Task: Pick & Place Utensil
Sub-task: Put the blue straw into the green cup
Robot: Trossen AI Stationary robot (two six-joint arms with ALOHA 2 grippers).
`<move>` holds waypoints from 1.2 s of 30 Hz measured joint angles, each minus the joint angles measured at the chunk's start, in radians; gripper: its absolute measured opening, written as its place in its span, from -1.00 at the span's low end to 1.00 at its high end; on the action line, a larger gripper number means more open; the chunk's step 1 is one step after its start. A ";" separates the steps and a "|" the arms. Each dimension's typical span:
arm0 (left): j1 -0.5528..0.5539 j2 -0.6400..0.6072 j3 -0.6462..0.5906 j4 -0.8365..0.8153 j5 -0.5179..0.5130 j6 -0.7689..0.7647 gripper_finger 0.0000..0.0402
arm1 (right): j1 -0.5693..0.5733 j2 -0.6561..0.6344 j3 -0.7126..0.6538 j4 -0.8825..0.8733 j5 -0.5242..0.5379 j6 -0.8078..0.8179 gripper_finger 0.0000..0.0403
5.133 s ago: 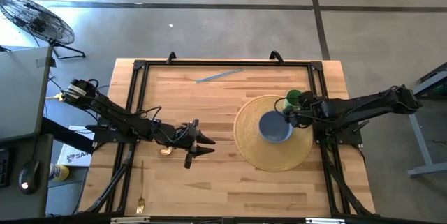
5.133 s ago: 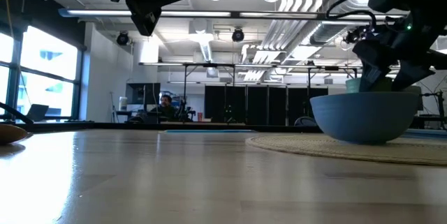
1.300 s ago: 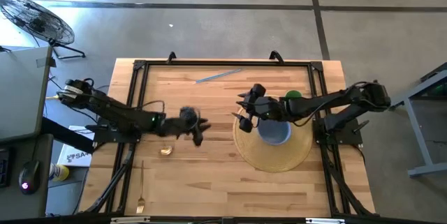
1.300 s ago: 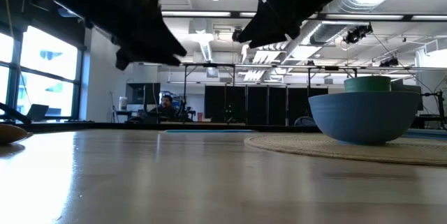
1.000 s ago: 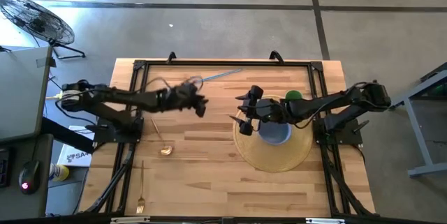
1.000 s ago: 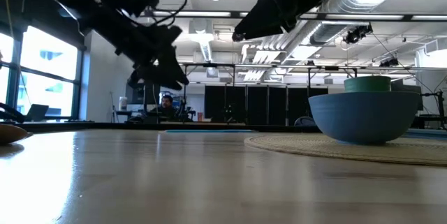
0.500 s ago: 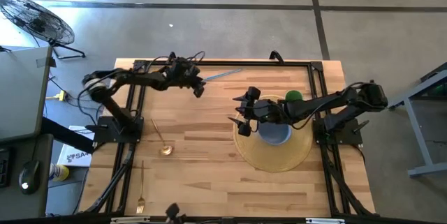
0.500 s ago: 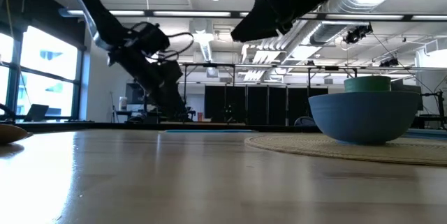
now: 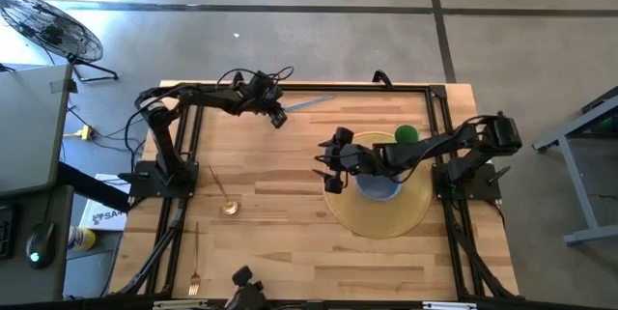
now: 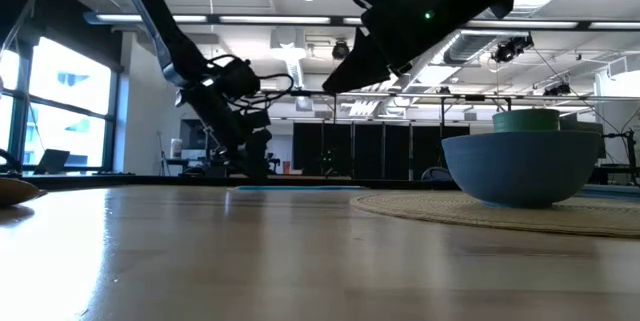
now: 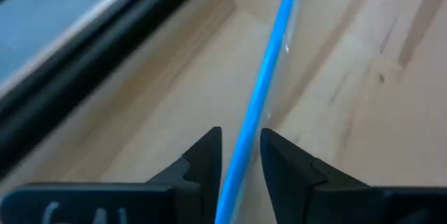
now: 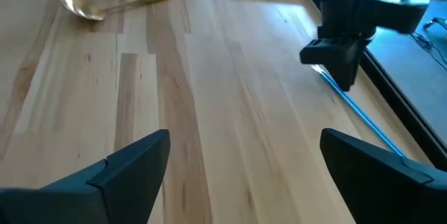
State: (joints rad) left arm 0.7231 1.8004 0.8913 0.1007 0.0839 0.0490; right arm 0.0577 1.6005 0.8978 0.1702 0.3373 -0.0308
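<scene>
The work surface is a light wooden butcher-block table (image 9: 290, 242) bordered by a black metal frame (image 9: 309, 86). Lying directly on it: a thin blue rod-like utensil (image 9: 307, 104) near the far edge, flat on the wood; a gold metal spoon (image 9: 224, 197) on the left side, bowl towards the near edge; a gold metal fork (image 9: 195, 264) near the front-left corner; and a round woven straw placemat (image 9: 406, 215) on the right half.
</scene>
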 joint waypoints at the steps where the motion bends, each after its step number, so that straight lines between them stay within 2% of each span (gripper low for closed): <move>1: -0.003 0.000 0.000 -0.013 0.003 0.000 -0.57 | -0.001 0.000 0.000 0.003 -0.005 -0.002 0.81; 15: -0.002 0.024 0.002 -0.082 0.042 0.057 -0.83 | -0.014 0.000 0.000 0.046 -0.012 -0.075 0.81; 21: -0.015 0.017 0.001 -0.100 0.035 0.055 -0.98 | -0.002 -0.036 0.000 -0.012 0.047 -0.075 0.81; 28: -0.109 -0.054 -0.007 -0.188 -0.020 0.040 -0.98 | 0.046 -0.125 0.000 -0.121 0.149 -0.047 0.81; 31: -0.160 -0.109 -0.006 -0.239 -0.025 -0.014 -0.98 | 0.070 -0.154 0.000 -0.149 0.169 -0.011 0.81; 36: -0.271 -0.185 -0.005 -0.299 -0.087 -0.090 -0.99 | 0.118 -0.168 0.000 -0.165 0.176 0.023 0.81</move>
State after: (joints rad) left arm 0.4526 1.6155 0.8859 -0.1982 -0.0032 -0.0407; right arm 0.1761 1.4322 0.8978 0.0053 0.5129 -0.0078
